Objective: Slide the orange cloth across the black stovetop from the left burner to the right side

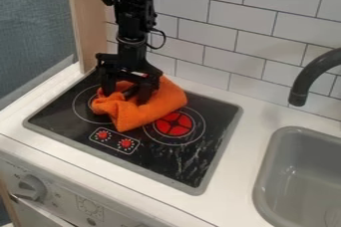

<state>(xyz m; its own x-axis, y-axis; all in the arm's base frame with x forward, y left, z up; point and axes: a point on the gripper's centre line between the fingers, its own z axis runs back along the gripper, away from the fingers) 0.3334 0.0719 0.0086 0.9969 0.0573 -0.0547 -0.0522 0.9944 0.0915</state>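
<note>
Orange cloth [150,114] sits in a lump on the black stove top [178,164], left of the middle, under the gripper [126,95]. The jaws are apart, their tips hard to see in the folds. The cloth hides part of the left ring [73,105]. The right edge cuts off the grey sink [267,164].

The cloth [150,110] is orange, the sink [267,171] grey.

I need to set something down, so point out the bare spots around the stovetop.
Bare: the white counter between stovetop and sink, and the stovetop's near corner, in front of the red burner. Crowded: the stovetop's far left, where the gripper is down at the orange cloth.
</note>
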